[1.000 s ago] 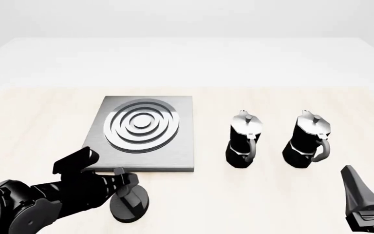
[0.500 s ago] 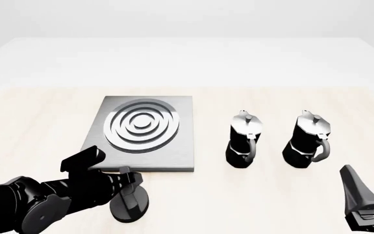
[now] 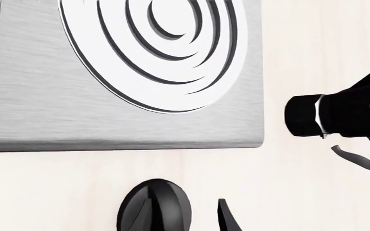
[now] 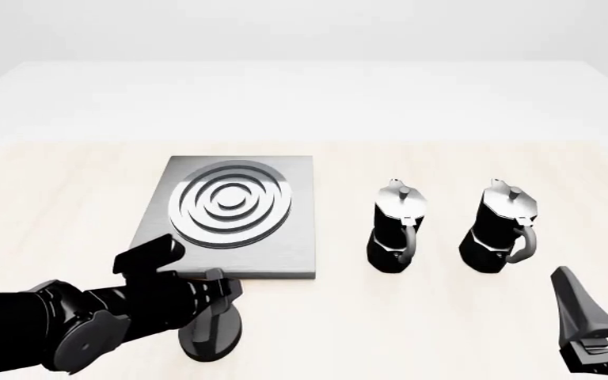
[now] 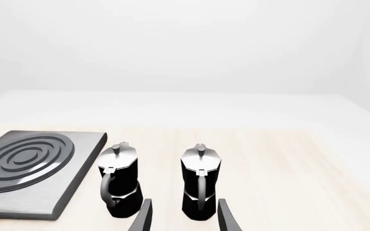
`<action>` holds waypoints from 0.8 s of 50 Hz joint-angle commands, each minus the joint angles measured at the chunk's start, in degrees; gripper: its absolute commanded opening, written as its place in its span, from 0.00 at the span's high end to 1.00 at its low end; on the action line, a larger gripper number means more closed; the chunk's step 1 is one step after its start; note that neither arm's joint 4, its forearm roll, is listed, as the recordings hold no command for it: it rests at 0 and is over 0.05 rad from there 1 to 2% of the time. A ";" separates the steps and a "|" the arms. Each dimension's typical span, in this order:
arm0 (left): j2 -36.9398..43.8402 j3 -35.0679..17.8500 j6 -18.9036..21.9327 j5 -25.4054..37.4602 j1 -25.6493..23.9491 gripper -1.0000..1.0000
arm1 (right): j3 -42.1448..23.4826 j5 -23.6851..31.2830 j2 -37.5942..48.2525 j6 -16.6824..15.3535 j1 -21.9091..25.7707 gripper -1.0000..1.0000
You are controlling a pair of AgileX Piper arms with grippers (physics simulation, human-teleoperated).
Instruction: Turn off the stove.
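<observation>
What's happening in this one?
The left gripper is at the black knob, which sits on the table just in front of the stove, turning it. The right gripper hangs idle and open near two moka pots, touching nothing.

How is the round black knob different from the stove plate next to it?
The knob is black; the stove plate is grey metal. The knob is small and round with a ridge; the plate is a big flat rectangle with silver rings. The left gripper is at the knob, not the plate. Both lie on the table.
</observation>
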 commanded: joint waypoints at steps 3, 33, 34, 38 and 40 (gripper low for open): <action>1.07 -1.44 -0.27 -0.28 -1.66 0.00 | 0.00 0.88 -0.87 0.00 -0.13 0.00; -3.79 -10.23 6.26 8.79 2.32 0.00 | 0.02 1.86 -2.47 -0.22 0.27 0.00; -4.17 -9.90 6.42 8.69 2.64 0.00 | 0.02 2.03 -2.68 -0.29 0.36 0.00; -5.98 -9.97 7.23 10.01 4.17 0.00 | 0.02 2.33 -3.06 -0.42 0.67 0.00; -6.90 -10.04 7.71 10.73 5.00 0.00 | 0.02 2.39 -3.16 -0.47 0.67 0.00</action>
